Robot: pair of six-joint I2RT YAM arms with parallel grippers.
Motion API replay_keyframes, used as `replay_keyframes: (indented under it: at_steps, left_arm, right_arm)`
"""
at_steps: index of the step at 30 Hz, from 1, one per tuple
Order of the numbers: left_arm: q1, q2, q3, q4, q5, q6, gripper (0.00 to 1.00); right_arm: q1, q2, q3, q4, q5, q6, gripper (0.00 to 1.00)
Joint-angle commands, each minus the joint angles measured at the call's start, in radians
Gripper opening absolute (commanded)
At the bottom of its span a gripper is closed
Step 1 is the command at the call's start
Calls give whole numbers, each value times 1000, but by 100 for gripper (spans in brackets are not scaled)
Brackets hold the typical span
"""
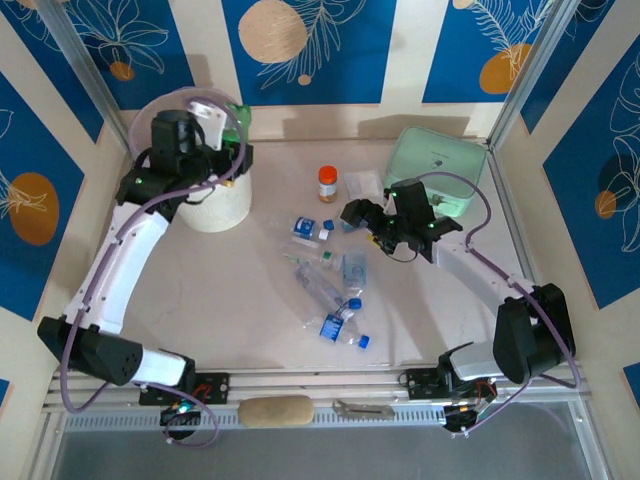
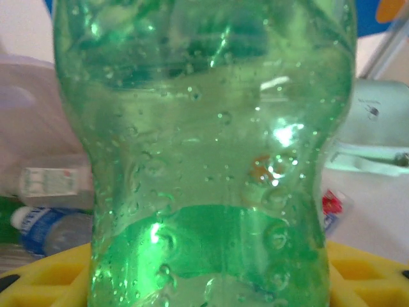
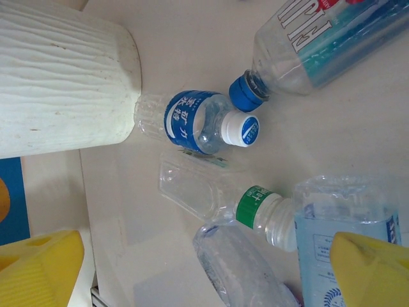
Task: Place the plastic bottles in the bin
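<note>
one green bottle (image 2: 204, 160), one bin (image 1: 215, 212) (six clear bottles (image 3: 201, 123) nearby)

Pale, matte table (image 1: 250, 300). At the far left, standing upright on it, the round white bin (image 1: 228, 206) with a ribbed wall. Near the far middle, upright, a short orange-capped jar (image 1: 328, 184). At the far right corner, a flat mint green container (image 1: 440, 160). In the middle, lying on their sides in a loose scatter, the plastic bottles (image 1: 325, 290), mostly clear with blue labels and caps. On the scatter's bin side, a small blue-labelled bottle (image 3: 199, 121) with a white cap; just beside it, a clear green-labelled bottle (image 3: 211, 192).
</note>
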State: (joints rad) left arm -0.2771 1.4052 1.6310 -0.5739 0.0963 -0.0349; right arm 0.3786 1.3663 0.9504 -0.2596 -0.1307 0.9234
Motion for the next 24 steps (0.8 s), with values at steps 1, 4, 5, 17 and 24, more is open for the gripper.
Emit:
replay_keyframes:
  at_steps: [1, 4, 5, 17, 24]
  left_arm:
    - [71, 31, 69, 3, 16, 36, 47]
    - [130, 81, 114, 16, 15, 36, 47]
    - [151, 101, 132, 19, 16, 35, 46]
    - [294, 337, 321, -25, 95, -42, 44]
    - [308, 383, 325, -51, 95, -47, 45]
  right_arm:
    - [-14, -36, -22, -24, 5, -24, 99]
    - [-27, -53, -34, -24, 2, -24, 99]
    - [-31, -59, -40, -26, 2, -25, 99]
    - [-63, -135, -75, -45, 16, -18, 99]
    - [-69, -154, -86, -56, 22, -17, 99]
